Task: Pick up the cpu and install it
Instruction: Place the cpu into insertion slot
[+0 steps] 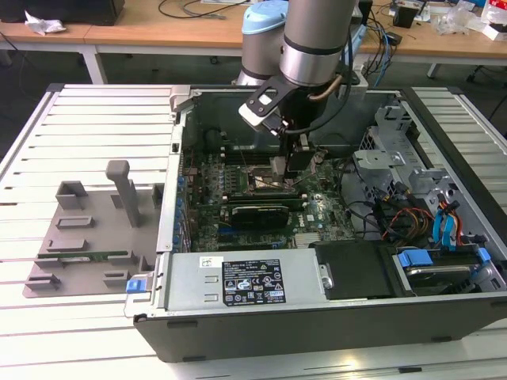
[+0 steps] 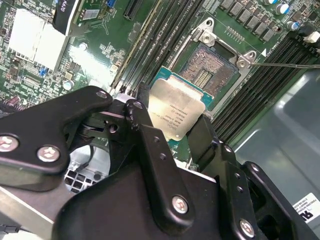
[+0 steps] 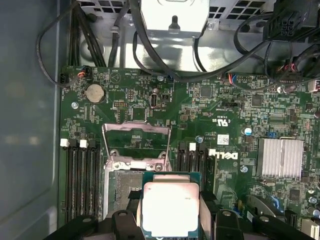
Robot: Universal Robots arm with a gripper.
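Black gripper (image 2: 172, 120) closest to us in second wrist view, fingers (image 2: 145, 130) squeezing two sides of silver chip (image 2: 177, 111). We see chip held flat at edge of open socket (image 2: 209, 70) on green board (image 2: 100, 55). Touching or not, we cannot tell. Socket lid (image 3: 135, 131) stands up. In exterior view, arm (image 1: 313, 39) reaches down into open computer case (image 1: 317, 317).
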